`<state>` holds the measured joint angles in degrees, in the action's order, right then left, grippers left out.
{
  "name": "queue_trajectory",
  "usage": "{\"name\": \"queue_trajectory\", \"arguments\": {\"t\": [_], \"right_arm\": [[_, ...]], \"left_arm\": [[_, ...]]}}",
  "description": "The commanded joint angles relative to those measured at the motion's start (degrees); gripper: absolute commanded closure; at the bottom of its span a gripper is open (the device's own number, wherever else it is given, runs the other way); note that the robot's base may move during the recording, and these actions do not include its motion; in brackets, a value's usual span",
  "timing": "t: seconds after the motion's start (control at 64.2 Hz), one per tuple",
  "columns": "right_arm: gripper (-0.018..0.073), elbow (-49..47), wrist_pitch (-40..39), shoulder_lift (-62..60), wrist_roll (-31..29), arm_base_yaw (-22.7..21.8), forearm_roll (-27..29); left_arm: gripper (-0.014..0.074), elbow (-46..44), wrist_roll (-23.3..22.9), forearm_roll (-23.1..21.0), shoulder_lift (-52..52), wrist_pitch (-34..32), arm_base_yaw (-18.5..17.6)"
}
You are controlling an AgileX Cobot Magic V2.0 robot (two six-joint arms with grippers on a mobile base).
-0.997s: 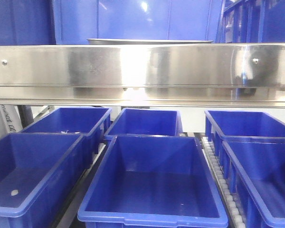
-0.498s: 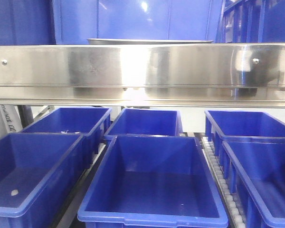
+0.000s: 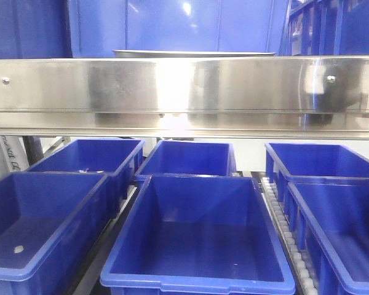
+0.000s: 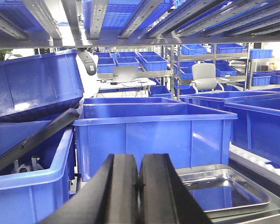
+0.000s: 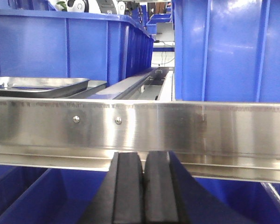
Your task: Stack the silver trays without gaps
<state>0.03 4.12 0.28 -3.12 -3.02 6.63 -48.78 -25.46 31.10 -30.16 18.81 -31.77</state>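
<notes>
In the left wrist view, nested silver trays (image 4: 228,191) lie low at the right, just right of my left gripper (image 4: 139,184), which is shut and empty. In the right wrist view the silver trays (image 5: 42,85) sit on the shelf at the upper left, behind the steel rail. My right gripper (image 5: 143,186) is shut and empty, below the rail. In the front view only a thin tray rim (image 3: 194,53) shows above the rail; neither gripper shows there.
A long brushed-steel rail with screws (image 3: 184,92) spans the front view and the right wrist view (image 5: 140,128). Several deep blue bins (image 3: 197,239) stand below it. Large blue bins (image 4: 154,133) stand behind the trays; a tilted bin (image 4: 35,86) is at the left.
</notes>
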Motion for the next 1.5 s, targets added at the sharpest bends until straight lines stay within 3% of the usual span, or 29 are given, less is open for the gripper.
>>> {"name": "queue_trajectory", "arguments": {"t": [0.0, 0.888, 0.981, 1.044, 1.121, 1.262, 1.386, 1.48], "right_arm": [[0.0637, -0.03, 0.0, -0.28, -0.08, 0.15, -0.56], [0.0637, -0.03, 1.39, -0.28, -0.08, 0.15, -0.56], [0.0637, -0.03, 1.39, -0.28, -0.08, 0.15, -0.56], [0.0637, -0.03, 1.39, -0.28, -0.08, 0.15, -0.56], [0.0637, -0.03, 1.39, -0.28, -0.08, 0.15, -0.56], [0.0637, -0.03, 1.39, -0.28, -0.08, 0.15, -0.56], [0.0637, -0.03, 1.39, -0.28, -0.08, 0.15, -0.56], [0.0637, -0.03, 1.39, -0.28, -0.08, 0.15, -0.56]], "left_arm": [[0.0594, -0.03, -0.47, 0.32, 0.28, -0.72, 0.07], [0.0594, -0.03, -0.47, 0.32, 0.28, -0.72, 0.07], [0.0594, -0.03, -0.47, 5.08, 0.28, -0.62, 0.17], [0.0594, 0.1, -0.47, 5.04, 0.28, -0.62, 0.17], [0.0594, 0.8, -0.16, 0.61, 0.28, -0.35, 0.17], [0.0603, 3.83, 2.37, -3.55, 2.43, -0.35, 2.28], [0.0607, 7.87, 13.05, -10.14, 7.97, -2.56, 6.45], [0.0607, 11.84, 19.11, -17.9, 11.92, -4.06, 10.67]]}}
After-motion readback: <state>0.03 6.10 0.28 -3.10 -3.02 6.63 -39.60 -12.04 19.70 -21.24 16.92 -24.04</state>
